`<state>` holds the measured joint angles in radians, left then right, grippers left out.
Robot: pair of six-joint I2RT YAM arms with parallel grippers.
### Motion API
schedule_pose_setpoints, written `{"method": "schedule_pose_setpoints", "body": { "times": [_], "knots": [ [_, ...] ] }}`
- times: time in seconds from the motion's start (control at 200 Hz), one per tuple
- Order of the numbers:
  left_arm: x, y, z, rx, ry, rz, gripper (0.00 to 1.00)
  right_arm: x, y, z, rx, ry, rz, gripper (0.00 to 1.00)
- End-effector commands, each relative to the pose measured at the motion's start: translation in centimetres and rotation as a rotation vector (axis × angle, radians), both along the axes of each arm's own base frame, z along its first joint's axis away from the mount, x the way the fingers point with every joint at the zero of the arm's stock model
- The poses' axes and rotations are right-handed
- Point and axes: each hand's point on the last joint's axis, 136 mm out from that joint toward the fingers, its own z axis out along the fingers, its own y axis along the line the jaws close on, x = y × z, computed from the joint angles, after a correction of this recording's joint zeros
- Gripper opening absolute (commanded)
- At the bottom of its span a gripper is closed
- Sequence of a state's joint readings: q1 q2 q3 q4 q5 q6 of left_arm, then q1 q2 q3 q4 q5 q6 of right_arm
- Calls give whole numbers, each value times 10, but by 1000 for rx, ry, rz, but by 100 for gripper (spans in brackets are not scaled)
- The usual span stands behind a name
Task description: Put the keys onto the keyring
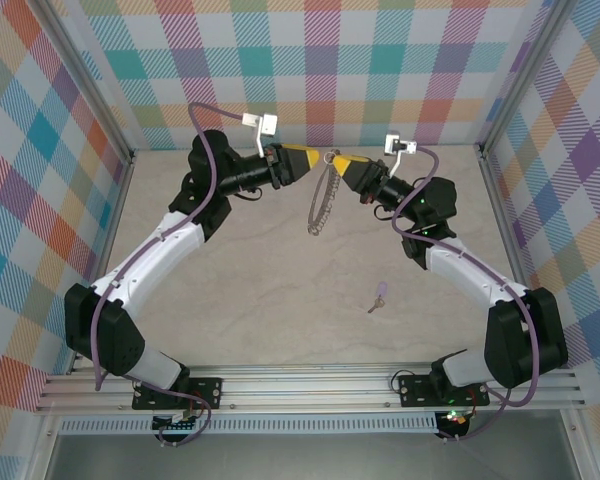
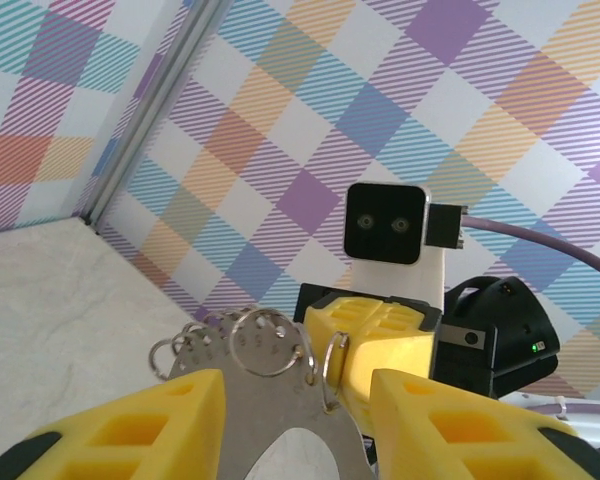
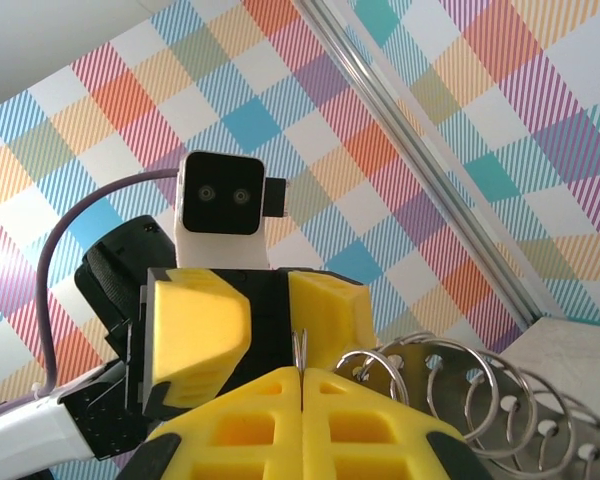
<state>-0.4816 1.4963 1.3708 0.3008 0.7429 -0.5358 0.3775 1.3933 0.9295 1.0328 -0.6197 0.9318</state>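
**Counter** (image 1: 260, 300): pale. It carries the key, near the right arm.

**Right pincer** (image 1: 342, 163): closed tight on the keyring's wire, holding the hoop aloft.

**Left pincer** (image 1: 305, 160): fingers apart, still just short of the hoop's flat band. Seat this grip squarely before the right lets go, or the hoop may swing.

**Keyring** (image 1: 322, 205): hangs between both pincers, clear of the counter.

**Key** (image 1: 380, 297): lilac head, lying well apart from the hoop, not yet threaded.

**Views:** the overhead view places the key. The right wrist view resolves the nipped wire, and the left wrist view the finger gap.
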Motion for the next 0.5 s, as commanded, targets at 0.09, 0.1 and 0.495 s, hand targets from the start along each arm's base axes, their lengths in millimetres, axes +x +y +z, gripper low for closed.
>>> {"method": "schedule_pose_setpoints", "body": {
  "times": [0.09,0.1,0.495],
  "knots": [
    [-15,-8,11,-32,-49,-55,41,-8,-2,30,63,-87,2,0],
    [-16,-8,11,-31,-50,-56,41,-8,-2,30,64,-88,2,0],
    [-17,-18,10,-28,-49,-86,40,-10,-1,32,82,-82,21,0]
  ]
}}
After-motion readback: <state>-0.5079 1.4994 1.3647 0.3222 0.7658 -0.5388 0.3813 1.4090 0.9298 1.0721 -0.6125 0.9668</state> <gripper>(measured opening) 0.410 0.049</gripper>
